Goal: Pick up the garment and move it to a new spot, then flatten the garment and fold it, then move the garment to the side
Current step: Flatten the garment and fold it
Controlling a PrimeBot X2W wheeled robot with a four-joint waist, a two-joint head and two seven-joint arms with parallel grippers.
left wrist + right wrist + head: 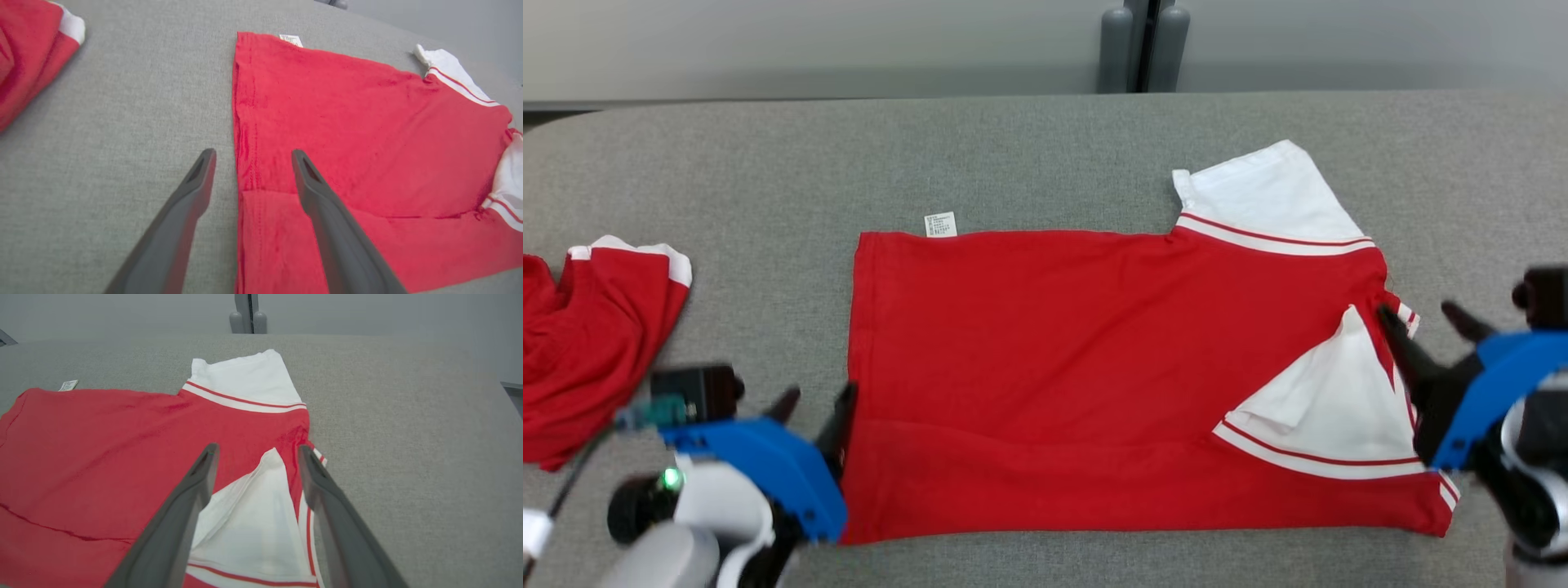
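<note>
With left end effector (817,398) and right end effector (1421,312) both spread wide and empty at opposite ends of the garment (1094,367), lying part-folded mid-tabletop (1045,147), watch for a single-layer pinch or the loose white sleeve (1331,396) undoing the fold.

Red garment (1054,351), white red-striped sleeves (1266,196), grey table (768,163).

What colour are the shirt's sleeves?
The sleeves are white with a thin red stripe; right wrist view shows it best.
</note>
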